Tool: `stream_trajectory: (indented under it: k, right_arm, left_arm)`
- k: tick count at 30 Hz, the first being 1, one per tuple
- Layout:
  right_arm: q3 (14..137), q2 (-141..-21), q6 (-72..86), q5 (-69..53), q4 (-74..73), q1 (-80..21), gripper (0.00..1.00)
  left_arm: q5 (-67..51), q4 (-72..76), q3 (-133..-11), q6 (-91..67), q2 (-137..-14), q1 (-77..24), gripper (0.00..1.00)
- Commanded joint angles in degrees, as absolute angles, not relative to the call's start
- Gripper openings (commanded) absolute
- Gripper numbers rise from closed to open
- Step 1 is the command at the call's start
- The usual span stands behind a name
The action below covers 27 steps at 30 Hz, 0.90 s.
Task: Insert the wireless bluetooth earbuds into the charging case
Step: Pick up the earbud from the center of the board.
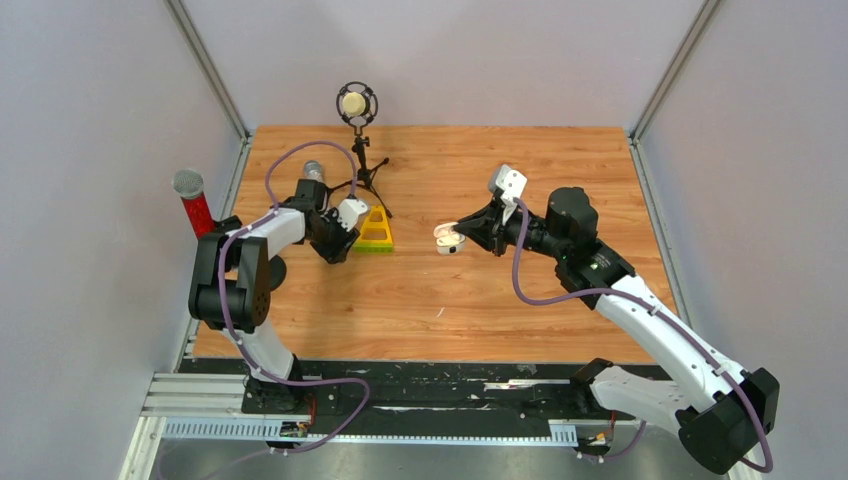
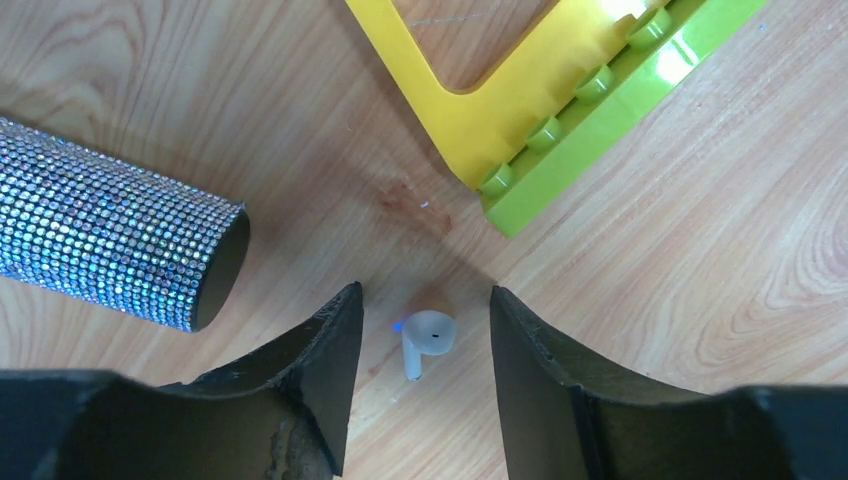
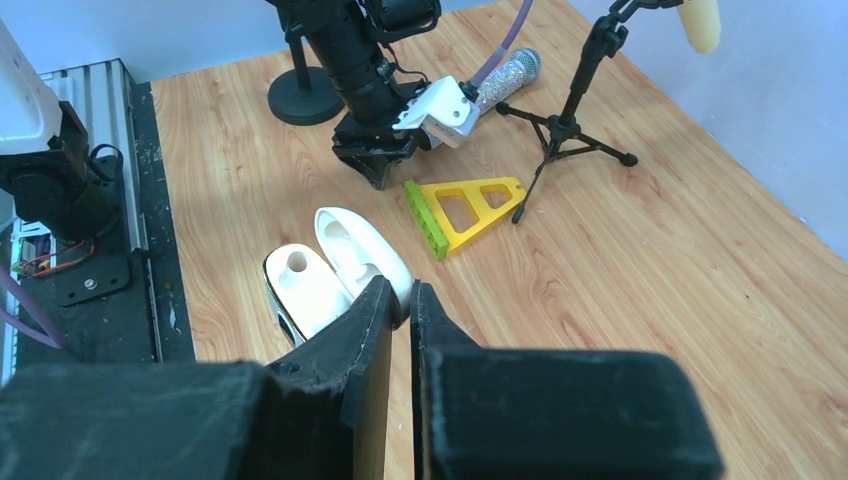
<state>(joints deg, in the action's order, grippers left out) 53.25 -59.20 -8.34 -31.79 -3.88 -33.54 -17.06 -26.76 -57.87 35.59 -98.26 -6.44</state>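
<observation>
A yellow triangular frame [image 1: 378,225] with a green studded strip [image 1: 372,246] on its near side lies flat on the wooden table [image 1: 520,300], left of centre. Just beyond it stands a black tripod [image 1: 362,172] holding a cream-tipped microphone [image 1: 356,103]. A rhinestone-covered microphone [image 2: 110,235] lies nearby. A red microphone [image 1: 196,210] stands at the left edge.

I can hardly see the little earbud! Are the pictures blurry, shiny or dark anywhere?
Left wrist: the earbud is sharp but sits in soft shadow between the dark fingers; glare streaks the green block. Right wrist: the near fingers look soft and blurry, the charging case clear. Top external: even light, and the case glows almost washed-out white.
</observation>
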Motion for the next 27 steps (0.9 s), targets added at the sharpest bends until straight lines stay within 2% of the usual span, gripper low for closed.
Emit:
stream_trajectory:
  k: [1, 4, 12, 18, 23, 27]
  right_arm:
    - [53.73, -59.09, -9.82, -30.32, -3.24, -33.49, 0.00]
    - [53.60, -59.05, -9.94, -30.19, -3.25, -33.48, 0.00]
    - [53.92, -59.27, -9.80, -30.83, -3.51, -33.40, 0.00]
    - [53.90, -58.62, -9.80, -31.20, -3.75, -33.49, 0.00]
    - [54.13, -58.59, -9.84, -31.65, -3.93, -33.48, 0.00]
    - [54.29, -58.37, -9.91, -31.32, -4.62, -33.44, 0.00]
  left_arm:
    - [-20.30, -28.99, -59.65, 38.23, -98.50, -6.23, 0.53]
    - [-22.57, -30.71, -58.38, 37.57, -96.18, -6.17, 0.50]
    - [-23.19, -34.31, -55.68, 31.16, -91.96, -6.23, 0.50]
    - [-20.83, -30.77, -54.98, 28.46, -90.15, -5.62, 0.60]
    - [-16.63, -24.62, -53.68, 34.54, -90.76, -5.20, 0.73]
    - [-17.85, -24.68, -53.00, 40.09, -92.23, -5.19, 0.74]
